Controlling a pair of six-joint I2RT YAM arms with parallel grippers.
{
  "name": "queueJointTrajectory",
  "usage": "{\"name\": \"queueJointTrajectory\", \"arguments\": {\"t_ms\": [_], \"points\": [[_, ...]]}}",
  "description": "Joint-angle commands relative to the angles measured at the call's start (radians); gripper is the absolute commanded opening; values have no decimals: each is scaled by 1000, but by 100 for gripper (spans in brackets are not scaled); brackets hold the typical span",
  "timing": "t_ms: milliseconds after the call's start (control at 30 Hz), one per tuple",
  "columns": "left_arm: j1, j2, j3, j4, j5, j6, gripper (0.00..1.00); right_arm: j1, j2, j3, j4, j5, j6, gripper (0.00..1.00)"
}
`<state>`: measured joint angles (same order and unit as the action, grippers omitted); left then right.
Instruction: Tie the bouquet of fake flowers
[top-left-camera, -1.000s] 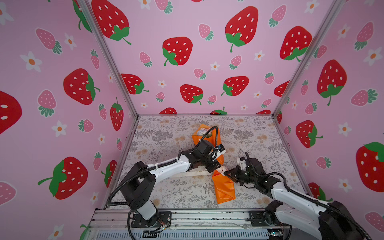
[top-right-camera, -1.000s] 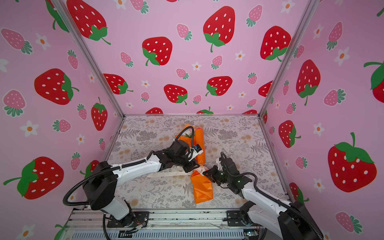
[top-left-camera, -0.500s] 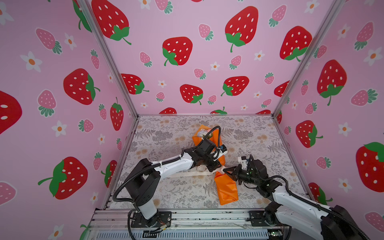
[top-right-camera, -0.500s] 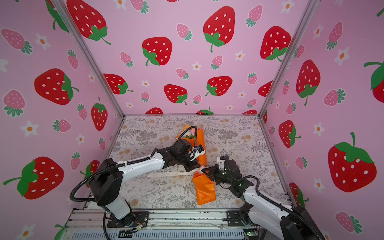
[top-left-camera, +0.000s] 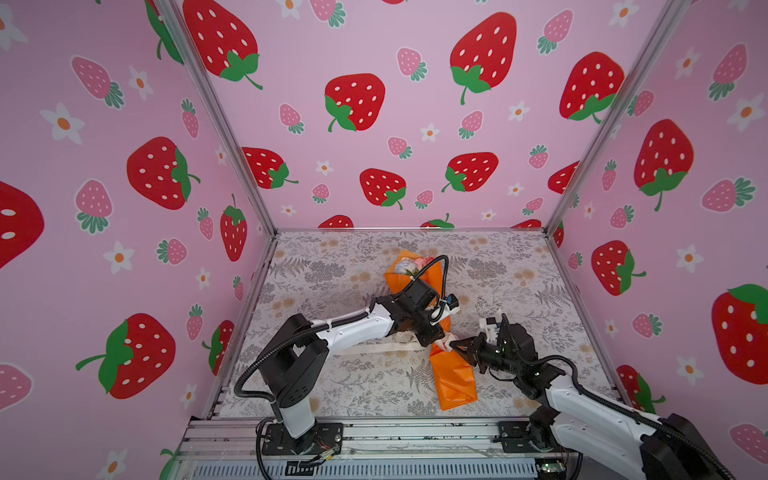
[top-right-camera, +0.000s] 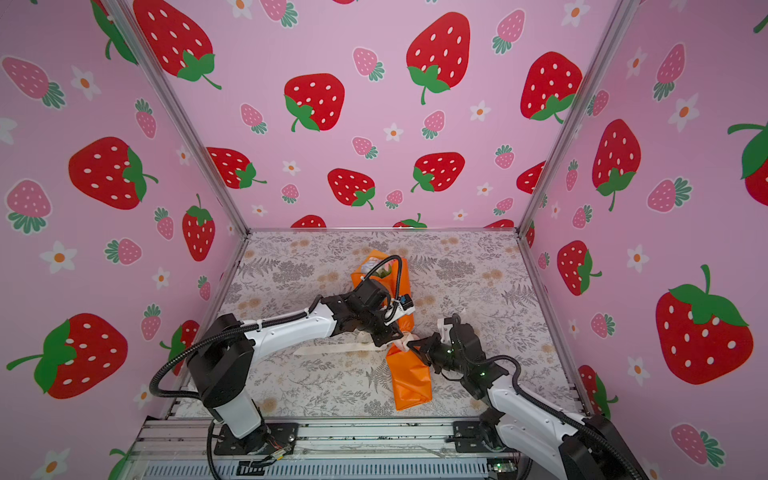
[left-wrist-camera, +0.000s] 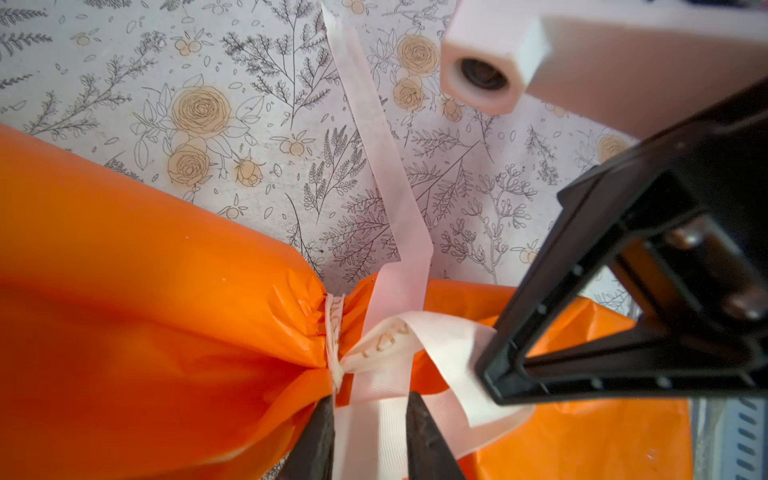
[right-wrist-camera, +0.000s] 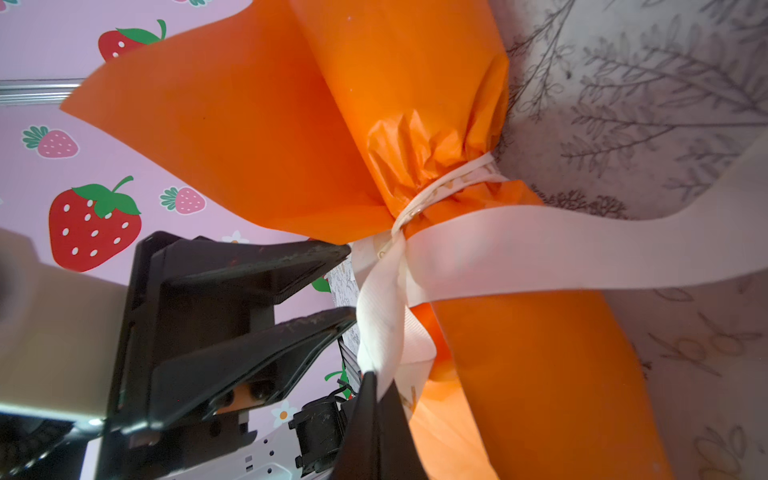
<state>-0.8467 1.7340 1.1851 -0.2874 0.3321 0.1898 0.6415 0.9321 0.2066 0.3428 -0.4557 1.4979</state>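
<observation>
Top view: the orange paper-wrapped fake-rose bouquet (top-left-camera: 452, 376) lies on the floral surface (top-left-camera: 353, 386), neck between both jaws. Left wrist: your left jaws, narrowly parted, straddle a flat cream ribbon (left-wrist-camera: 374, 411) strand. Right wrist: right jaws, closed, pinch another, probably tensioning the knot.

Nothing really readable here. The ribbon (left-wrist-camera: 384, 338) has faint gold lettering printed on it, right where it's tied round the bouquet (left-wrist-camera: 145, 311). It turns up in the right wrist view too, but it's crumpled and blurry, can't make out a single letter.
</observation>
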Motion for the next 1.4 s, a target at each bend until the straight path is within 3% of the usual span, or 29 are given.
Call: {"name": "queueJointTrajectory", "arguments": {"t_ms": [0,400,867,1233,1367], "points": [[-8,1,8,-5,39,16,30,-9,-13,-1,4,21,4,3],[-55,88,115,-101,-69,51,33,-22,-58,10,-64,25,-19,4],[-81,158,181,-185,-118,73,37,-25,-33,23,-68,20,-39,4],[-91,150,181,-210,-130,79,37,-25,-27,27,-71,32,-54,4],[-94,142,172,-210,-136,87,31,-25,-27,30,-72,32,-60,3]]}}
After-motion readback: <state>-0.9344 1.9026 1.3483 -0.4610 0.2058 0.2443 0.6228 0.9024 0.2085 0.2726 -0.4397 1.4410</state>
